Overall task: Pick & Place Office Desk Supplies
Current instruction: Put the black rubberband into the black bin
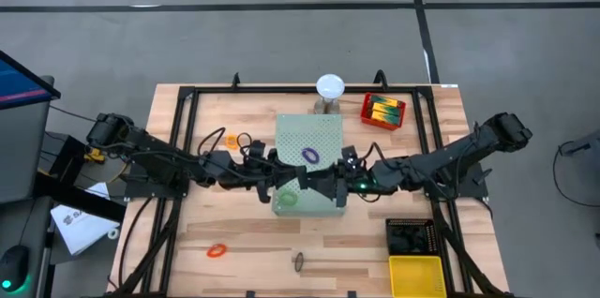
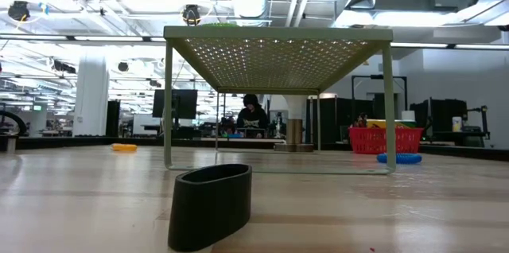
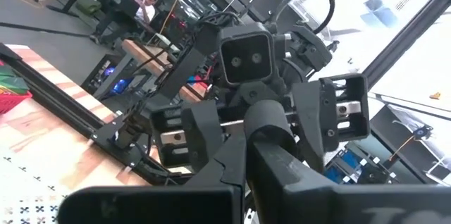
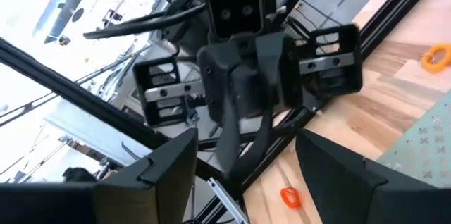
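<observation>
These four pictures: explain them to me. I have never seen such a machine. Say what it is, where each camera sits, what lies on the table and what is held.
It is a robot with two dark arms meeting over a wooden table.

The high view looks straight down. The left gripper and right gripper face each other above a pale-green perforated board. A purple loop and a green loop lie on the board; an orange loop lies on the table.

The low view sits at table height, behind a black oval ring.

Each wrist view rides on one arm and shows the other arm's gripper.

Whether anything is held cannot be told.
</observation>
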